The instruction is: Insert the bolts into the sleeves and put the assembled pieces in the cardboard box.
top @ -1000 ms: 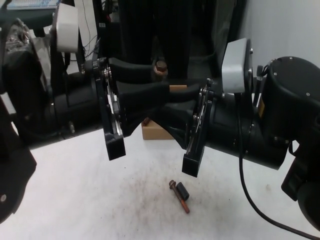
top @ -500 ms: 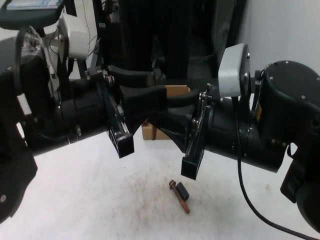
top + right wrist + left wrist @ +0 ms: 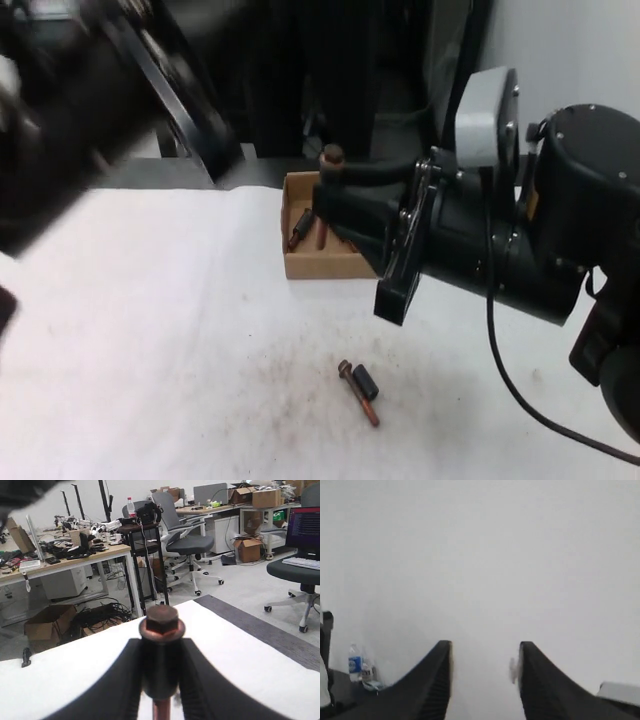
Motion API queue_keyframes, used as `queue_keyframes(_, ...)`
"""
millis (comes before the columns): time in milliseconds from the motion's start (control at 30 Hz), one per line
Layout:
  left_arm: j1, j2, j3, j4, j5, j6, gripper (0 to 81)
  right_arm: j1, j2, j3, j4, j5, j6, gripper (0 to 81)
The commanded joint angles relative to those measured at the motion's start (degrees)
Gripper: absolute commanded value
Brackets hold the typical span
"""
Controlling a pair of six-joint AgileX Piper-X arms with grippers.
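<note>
White tabletop (image 3: pixel 180 350), faintly stained brown near its middle, carries the work, with a cluttered workshop of desks and office chairs beyond it in the right wrist view. The held bolt (image 3: pixel 161 622) stands upright in the right end effector (image 3: pixel 161 652), raised above the far side of the tabletop over the cardboard box (image 3: pixel 300 265). Both fingers are closed tight on the shank just under the flange. The hex head and round flange are coppery metal with a dull sheen. A dark band hugs the shank between the fingers; it may be a sleeve, but I cannot tell.

I judge the bolt to be light, rigid and fairly slick, so the hold just under the flange suits it: the flange keeps it from sliding down through the fingers.

The cardboard box is plain brown board, open-topped, with a few dark and coppery pieces (image 3: pixel 300 228) lying inside. Nearer the camera, a loose bolt (image 3: pixel 360 395) lies flat on the tabletop with a short black sleeve (image 3: pixel 364 379) touching it just below the head. Both would probably roll if nudged; the sleeve is best taken across its sides, leaving the bore free.

The left end effector (image 3: pixel 485 645) faces a blank white wall, fingers spread apart, nothing between them.
</note>
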Motion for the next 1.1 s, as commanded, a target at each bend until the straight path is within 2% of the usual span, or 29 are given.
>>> queue_keyframes(0, -0.2, -2.0, -0.8, -0.9, -3.4, 0.2, 39.8, -0.3, -0.8, -0.6, -1.5, 0.1, -0.2, 0.6)
queue_keyframes(67, -0.2, -2.3, -0.8, 0.5, -3.9, 0.2, 39.8, -0.2, -0.8, -0.6, -1.4, 0.1, -0.2, 0.6)
queue_keyframes(100, -0.2, -2.4, -0.8, 1.9, -6.7, 0.2, 39.8, -0.2, -0.8, -0.6, -1.1, 0.1, -0.2, 0.6)
queue_keyframes(167, -0.2, -2.4, -0.8, 7.9, -14.7, 0.2, 39.8, -0.2, -0.8, -0.6, 0.2, 0.1, -0.1, 0.6)
queue_keyframes(200, -0.2, -2.4, -0.8, 12.1, -21.4, 0.2, 39.8, -0.3, -0.8, -0.6, 1.5, 1.1, 0.7, 0.6)
queue_keyframes(300, -0.2, -2.3, -0.8, 27.4, -35.7, 0.2, 39.8, -0.5, -0.8, -1.9, 9.3, 6.9, 4.7, 0.6)
queue_keyframes(367, -0.2, -1.9, -0.8, 38.3, -38.8, -1.5, 39.8, -1.3, -0.5, -5.3, 18.2, 9.8, 4.8, 0.6)
queue_keyframes(433, -0.2, -1.0, -0.8, 48.5, -37.3, -3.9, 39.8, -2.8, 1.1, -10.0, 27.2, 12.3, 4.8, 0.6)
queue_keyframes(500, -0.2, 0.8, -0.8, 55.5, -31.4, -5.5, 39.8, -4.7, 3.8, -15.0, 33.0, 12.5, 4.8, 0.6)
queue_keyframes(600, -0.2, 4.1, -0.8, 59.8, -22.2, -7.5, 39.8, -7.5, 10.5, -23.7, 41.4, 13.8, 5.0, 0.6)
queue_keyframes(767, -0.2, 8.7, -0.8, 60.8, -11.9, -11.7, 39.8, -10.1, 24.1, -39.2, 57.6, 16.6, 5.0, 0.6)
queue_keyframes(867, -0.2, 10.2, -0.8, 60.8, -8.6, -12.9, 39.8, -10.3, 32.2, -47.9, 63.9, 16.8, 5.0, 0.6)
queue_keyframes(1067, -0.2, 10.4, -0.8, 60.8, -8.0, -13.2, 39.8, -10.3, 45.2, -60.7, 69.0, 17.0, 5.0, 0.6)
